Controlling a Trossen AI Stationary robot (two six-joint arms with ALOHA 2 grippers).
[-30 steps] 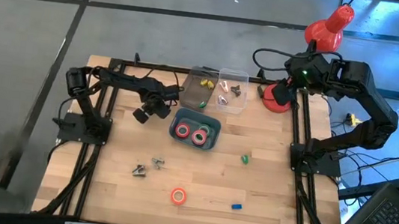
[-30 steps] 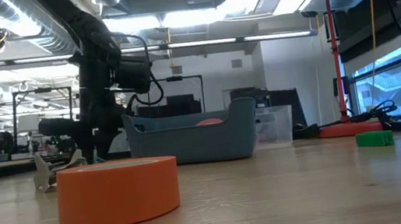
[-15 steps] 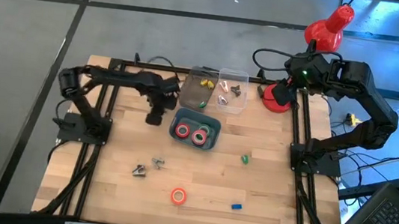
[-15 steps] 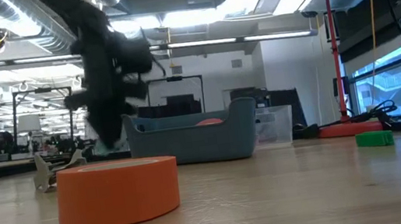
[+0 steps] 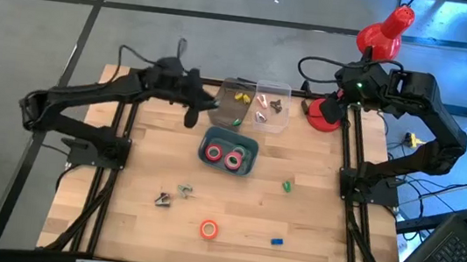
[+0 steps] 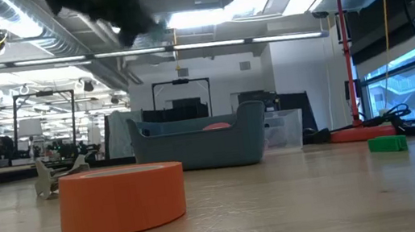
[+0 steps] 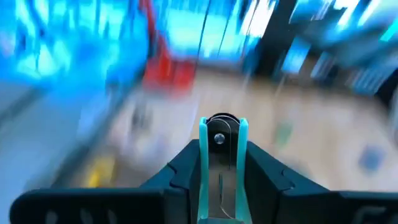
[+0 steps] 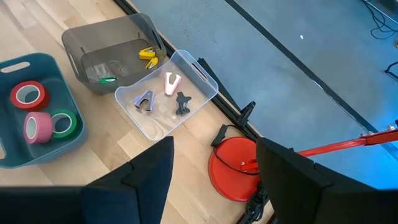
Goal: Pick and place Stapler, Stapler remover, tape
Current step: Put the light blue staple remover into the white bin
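Loose tape roll, orange, lies flat on the table at about 6 o'clock from the blue bin, well apart from it; the low view shows it upright on its flat face, nothing touching it. Blue bin holds three rolls: red, pink, green, side by side. Two stapler removers lie on the wood at roughly 10 o'clock from the loose roll, near each other. Clear tray at 12 o'clock from the bin holds three more removers; grey tray beside it holds small yellow and green staplers. Small green block and blue block sit loose at 3 o'clock of the bin and roll. Left gripper is raised over the table's far edge, about 10 o'clock from the bin; jaws look drawn together with a small item seen between them. Right gripper waits off the far right corner above the red lamp base, jaws part open, empty. Judgement: loose roll and the two removers remain to be placed. Risks: a roll this flat may skate under a jaw that lands off-centre; removers lie close enough that a grasp could catch both.
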